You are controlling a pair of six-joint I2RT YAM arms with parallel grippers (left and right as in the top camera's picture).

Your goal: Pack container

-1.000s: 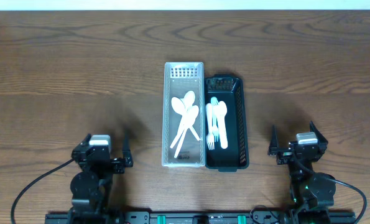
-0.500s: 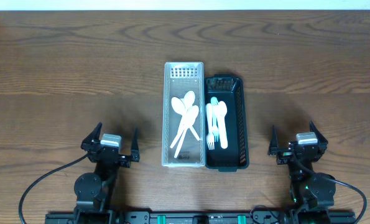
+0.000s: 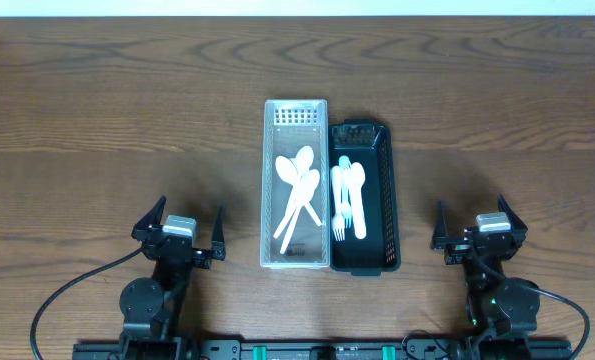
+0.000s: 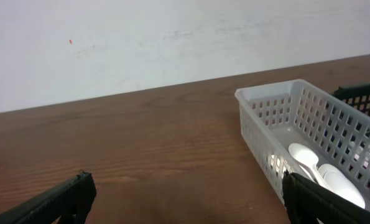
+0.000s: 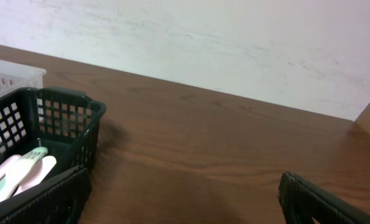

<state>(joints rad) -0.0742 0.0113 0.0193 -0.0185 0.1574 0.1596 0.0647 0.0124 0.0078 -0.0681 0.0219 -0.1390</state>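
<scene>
Seemingly near its close, the packing job shows from overhead with a white basket [image 3: 295, 185] at the middle of the wooden counter [image 3: 97, 100] and a black basket [image 3: 363, 198] touching it at its 3 o'clock. The white spoons [image 3: 297, 192] lie inside the white one and a mixed set of pale cutlery [image 3: 348, 200], a fork among it, inside the black. No loose piece is visible on the counter, so the sorting looks finished, with little or nothing left to load. The left end effector [image 3: 190, 212] sits at the baskets' 8 o'clock and the right end effector [image 3: 471, 208] at their 4 o'clock, both with jaws spread wide, holding nothing and well apart from the baskets. From the left wrist, the left end effector [image 4: 185, 205] gapes over bare wood, the white basket [image 4: 309, 118] and its white spoons [image 4: 321, 171] at 3 o'clock, a corner of the black basket [image 4: 362, 93] behind. From the right wrist, the right end effector [image 5: 185, 205] stands equally open and empty, the black basket [image 5: 41, 118] and its cutlery [image 5: 23, 171] at 9 o'clock. Against the frame from a second ago, only the left arm differs: it has shifted slightly toward the baskets and turned so both fingers show spread. The right arm, the baskets and their contents have not moved.
</scene>
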